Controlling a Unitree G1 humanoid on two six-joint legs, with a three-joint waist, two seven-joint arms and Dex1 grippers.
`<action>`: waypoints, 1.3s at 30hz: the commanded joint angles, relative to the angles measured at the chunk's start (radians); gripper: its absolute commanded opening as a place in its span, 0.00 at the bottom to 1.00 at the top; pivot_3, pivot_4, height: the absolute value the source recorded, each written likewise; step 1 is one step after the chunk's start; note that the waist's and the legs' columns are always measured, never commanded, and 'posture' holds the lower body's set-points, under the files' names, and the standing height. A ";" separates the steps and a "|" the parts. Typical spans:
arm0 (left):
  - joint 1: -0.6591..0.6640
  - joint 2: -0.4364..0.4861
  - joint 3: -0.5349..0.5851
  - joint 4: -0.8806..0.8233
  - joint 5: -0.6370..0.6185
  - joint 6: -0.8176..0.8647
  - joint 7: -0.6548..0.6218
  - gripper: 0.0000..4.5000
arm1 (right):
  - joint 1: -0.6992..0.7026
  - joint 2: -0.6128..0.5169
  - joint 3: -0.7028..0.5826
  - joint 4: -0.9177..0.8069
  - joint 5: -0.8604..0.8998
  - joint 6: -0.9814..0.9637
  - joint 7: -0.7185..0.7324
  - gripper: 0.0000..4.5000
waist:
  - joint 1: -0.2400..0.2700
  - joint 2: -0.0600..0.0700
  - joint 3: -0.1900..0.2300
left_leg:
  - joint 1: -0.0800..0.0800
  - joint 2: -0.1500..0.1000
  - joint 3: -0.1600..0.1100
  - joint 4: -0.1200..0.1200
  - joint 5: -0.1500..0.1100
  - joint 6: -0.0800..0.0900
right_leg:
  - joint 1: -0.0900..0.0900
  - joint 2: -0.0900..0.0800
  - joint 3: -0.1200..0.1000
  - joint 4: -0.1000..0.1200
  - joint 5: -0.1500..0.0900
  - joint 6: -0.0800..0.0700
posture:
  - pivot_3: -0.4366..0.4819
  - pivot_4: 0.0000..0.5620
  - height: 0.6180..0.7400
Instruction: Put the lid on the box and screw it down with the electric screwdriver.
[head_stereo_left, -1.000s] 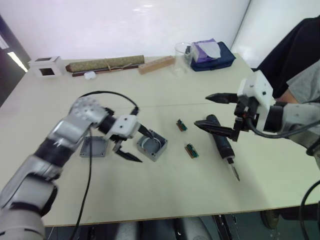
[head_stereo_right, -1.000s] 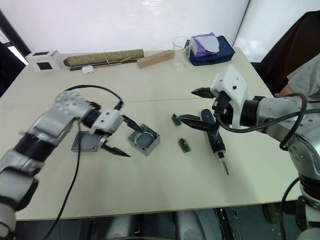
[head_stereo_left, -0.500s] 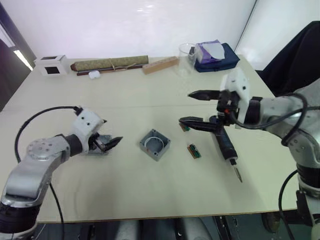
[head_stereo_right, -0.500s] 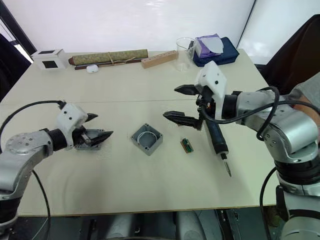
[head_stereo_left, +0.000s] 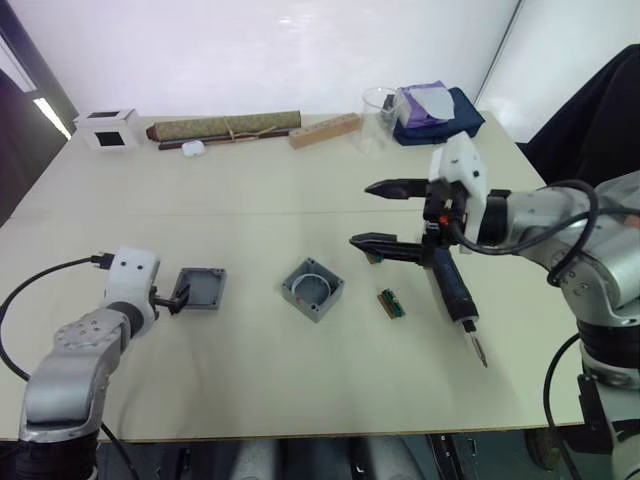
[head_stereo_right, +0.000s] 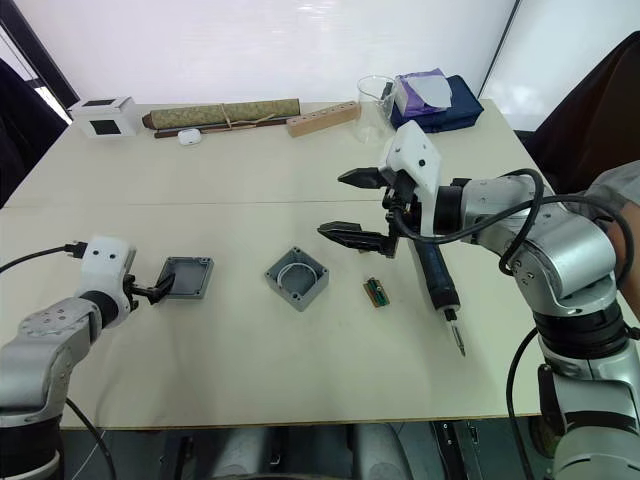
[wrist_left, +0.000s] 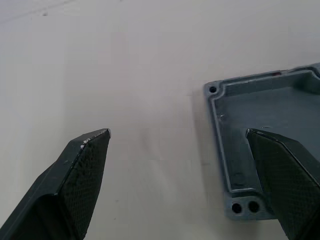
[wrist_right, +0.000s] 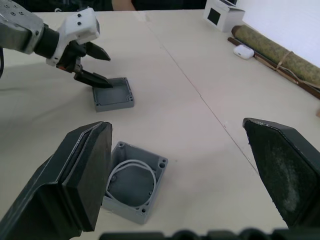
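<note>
Left wrist view, grey lid (wrist_left: 265, 120) hollow side up, corner screw holes

You are looking at a lab or workshop bench set up for small assembly work. A broad pale desk (head_stereo_right: 250, 370) fills the frame under plain white walls. At mid-frame lie an open grey box (head_stereo_right: 297, 279), its lid (head_stereo_right: 187, 277), two small green circuit boards (head_stereo_right: 375, 292) and an electric screwdriver (head_stereo_right: 437, 277). Along the far edge, at the upper part of the frame, sit a white cube (head_stereo_right: 105, 114), a rolled olive bundle (head_stereo_right: 222, 113), a wooden block (head_stereo_right: 322, 117), a clear cup (head_stereo_right: 373, 95) and a navy pouch (head_stereo_right: 435, 100).
</note>
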 joint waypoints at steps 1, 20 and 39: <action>0.009 -0.029 0.040 0.025 0.000 -0.013 0.026 0.99 | -0.037 0.009 -0.043 -0.013 0.029 0.015 -0.006 1.00 | 0.000 0.000 0.000 | 0.000 0.000 0.000 0.000 0.000 0.000 | 0.000 0.000 0.000 0.000 0.000 0.000 | 0.48 0.27 0.97; -0.029 -0.061 0.109 0.122 -0.058 -0.035 0.030 0.01 | -0.016 0.006 -0.059 -0.040 0.041 0.045 -0.030 1.00 | -0.009 0.002 -0.002 | 0.004 0.000 0.002 -0.001 0.000 0.000 | 0.001 0.001 0.001 0.001 0.000 -0.001 | 0.48 0.27 0.97; -0.344 -0.306 -0.126 0.017 -0.202 -0.462 -0.060 0.01 | -0.048 0.565 -0.291 0.072 0.459 0.462 -0.729 1.00 | -0.006 -0.002 -0.002 | 0.000 0.000 0.000 -0.001 0.000 0.000 | -0.001 0.002 0.000 0.001 0.001 -0.001 | 0.48 0.27 0.97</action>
